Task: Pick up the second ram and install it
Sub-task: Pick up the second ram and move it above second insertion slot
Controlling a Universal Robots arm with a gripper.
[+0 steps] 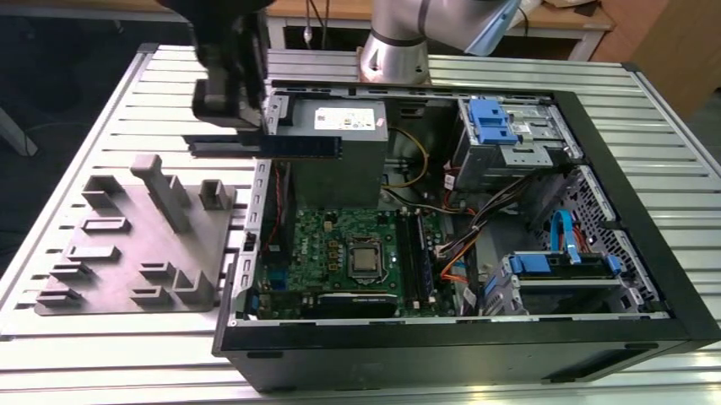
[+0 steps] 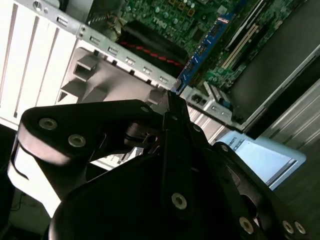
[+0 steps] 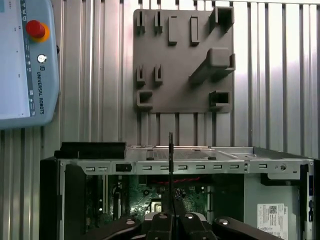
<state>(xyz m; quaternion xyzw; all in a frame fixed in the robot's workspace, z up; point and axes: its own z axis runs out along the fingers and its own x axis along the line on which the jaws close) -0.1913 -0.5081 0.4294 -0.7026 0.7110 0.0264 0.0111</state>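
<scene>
Arm: one arm (image 1: 394,38), a rounded silver-grey joint showing at the worktop's (image 1: 101,118) far edge in the exterior view.
Gripper: one gripper (image 3: 171,217), black, made of flat linkage bars with round screw heads. Its fingers are closed flat against the two faces of the second ram.
Second ram: one second ram (image 3: 171,165), a thin, flat, dark strip. It is an edge-on sliver in the first wrist view and a long narrow bar with a bluish face in the exterior view.
Ram and gripper: the strip is clamped between the fingertips and juts out beyond them. In the exterior view it lies level just below the gripper body, clear of every surface.
Ram's place: in the air above the rim of the computer case (image 1: 451,354), on the side facing the grey block (image 1: 124,253), near the power supply (image 1: 338,152).
Computer case: one, black sheet metal, open on top, lying toward the worktop's edge at the exterior view's right.
Inside the case: one green motherboard (image 1: 338,253), one square silver processor socket (image 1: 366,257), one grey boxy power supply, and a set of long slots (image 1: 414,253) beside the socket. Whether a stick stands in one of them is hard to tell.
Grey block: one, matt plastic, a flat plate with raised angular holders. It lies on the worktop near its edge at the exterior view's left, just beside the case.
Worktop: one, of ribbed pale metal slats.
Teach pendant: one teach pendant (image 3: 25,65), pale, with one round red button (image 3: 35,28), lying on the worktop apart from the grey block.
</scene>
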